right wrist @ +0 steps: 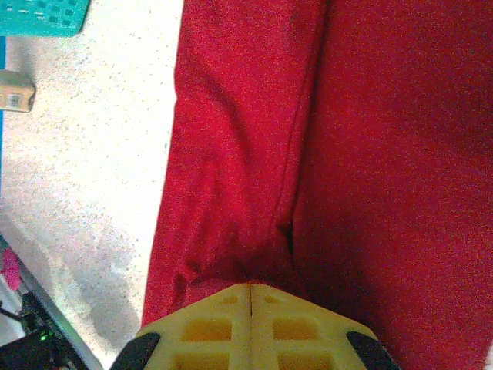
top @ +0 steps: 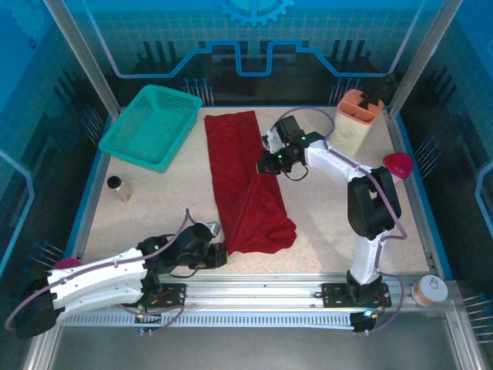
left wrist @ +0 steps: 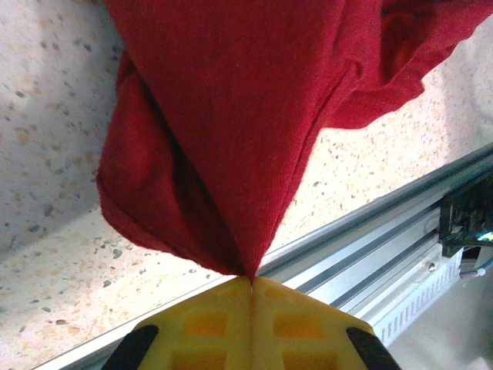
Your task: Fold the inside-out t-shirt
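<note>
Top external view: the inside-out t-shirt (top: 245, 181) lies mid-table as a narrow band running from 12 o'clock toward 6 o'clock, close beside the teal basket (top: 150, 127) at 10 o'clock. The left gripper (top: 219, 253) is clenched on the band's 7 o'clock corner, and the left wrist view shows cloth pinched between closed jaws. The right gripper (top: 267, 163) is clenched on the 3 o'clock edge at mid-length. Judged step: lengthwise fold. The next move calls for laying the held side down along the band, both grips level, without dragging the lower layer.
</note>
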`<state>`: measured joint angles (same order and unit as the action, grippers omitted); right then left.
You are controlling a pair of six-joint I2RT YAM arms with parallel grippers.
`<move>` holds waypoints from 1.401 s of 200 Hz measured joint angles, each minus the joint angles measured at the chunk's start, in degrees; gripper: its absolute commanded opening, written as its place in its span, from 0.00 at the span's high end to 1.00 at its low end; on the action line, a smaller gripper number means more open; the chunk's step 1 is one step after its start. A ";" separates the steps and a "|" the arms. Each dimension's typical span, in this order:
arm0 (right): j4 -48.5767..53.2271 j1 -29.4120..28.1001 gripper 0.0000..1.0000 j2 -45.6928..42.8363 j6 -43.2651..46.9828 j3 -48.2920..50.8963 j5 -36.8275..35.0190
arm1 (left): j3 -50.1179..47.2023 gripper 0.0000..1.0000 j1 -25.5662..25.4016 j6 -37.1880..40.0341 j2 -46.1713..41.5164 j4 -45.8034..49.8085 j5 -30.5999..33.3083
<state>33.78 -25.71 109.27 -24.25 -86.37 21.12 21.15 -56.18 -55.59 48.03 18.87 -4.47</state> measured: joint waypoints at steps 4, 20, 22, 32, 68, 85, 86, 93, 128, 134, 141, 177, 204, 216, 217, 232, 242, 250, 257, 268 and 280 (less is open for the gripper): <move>0.22 0.00 0.84 0.02 0.35 0.00 -0.70 | -0.13 0.88 0.04 -0.04 0.55 -0.35 -0.37; 0.66 0.02 0.81 0.63 0.72 0.42 -3.63 | -0.72 0.55 0.04 0.00 3.50 -1.38 -2.38; 0.63 0.02 0.80 0.68 0.85 0.61 -3.91 | -0.74 0.53 0.04 0.00 3.76 -1.38 -2.58; 0.55 0.02 0.70 0.79 0.98 2.21 -5.29 | -0.81 0.46 0.04 0.07 5.49 -1.79 -4.26; 0.79 -0.26 0.57 -1.29 2.64 12.31 -9.42 | -0.68 0.44 0.04 0.07 6.80 -4.48 -8.26; 1.77 -0.52 0.55 -5.75 3.91 17.73 -10.14 | -0.63 0.44 0.04 0.07 6.19 -4.20 -8.48; 1.81 -0.55 0.55 -5.99 4.00 17.94 -10.12 | -0.63 0.44 0.04 0.07 6.16 -4.17 -8.46; 2.12 -0.66 0.55 -8.31 4.85 19.58 -9.88 | -0.61 0.45 0.07 0.11 6.01 -4.04 -8.41; 1.68 -3.63 0.52 -14.45 8.52 21.73 -8.74 | 0.92 0.69 0.35 0.57 6.97 -1.64 -5.66; 1.42 -4.52 0.51 -14.45 8.96 21.73 -8.79 | 0.96 0.73 0.46 0.83 7.23 -1.62 -5.27; 1.25 -5.44 0.50 -14.38 9.33 21.81 -8.94 | 0.96 0.76 0.61 1.18 7.58 -1.57 -4.96; 1.05 -7.50 0.49 -13.57 10.40 21.64 -9.42 | 0.94 0.87 1.49 1.97 9.38 -1.57 -4.31; -0.33 -7.76 0.49 -10.10 9.35 19.15 -9.88 | 0.94 0.93 1.90 1.99 9.84 -1.60 -4.11; -1.05 -8.07 0.53 -7.74 9.29 17.53 -11.15 | 0.92 0.98 2.10 1.92 9.84 -1.62 -3.74; -1.05 -8.11 0.54 -7.45 9.29 17.31 -11.39 | 0.92 0.98 2.12 2.05 9.84 -1.62 -3.72; -1.20 -8.57 0.73 -4.26 9.55 15.15 -13.53 | 0.79 1.00 2.43 1.97 9.81 -1.64 -3.21; -1.01 -8.90 0.91 -2.01 10.60 13.44 -14.82 | 0.68 1.00 2.73 1.95 9.70 -1.55 -2.86; -0.72 -9.14 1.00 -0.72 10.78 12.39 -15.69 | 0.57 1.00 2.95 1.95 9.46 -1.40 -2.73; -0.55 -9.25 1.00 0.00 10.62 11.74 -16.46 | 0.42 1.00 3.17 1.95 9.07 -1.09 -2.58; -0.35 -9.18 1.00 0.15 11.17 11.26 -17.03 | 0.09 1.00 3.34 1.90 8.04 -0.20 -1.97; -0.24 -8.74 1.00 0.13 11.23 10.34 -16.98 | -0.11 1.00 3.69 1.46 6.54 1.79 -0.81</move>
<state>33.54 -34.46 109.40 -13.02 -76.03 4.14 21.04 -52.49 -54.13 54.57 20.67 -5.28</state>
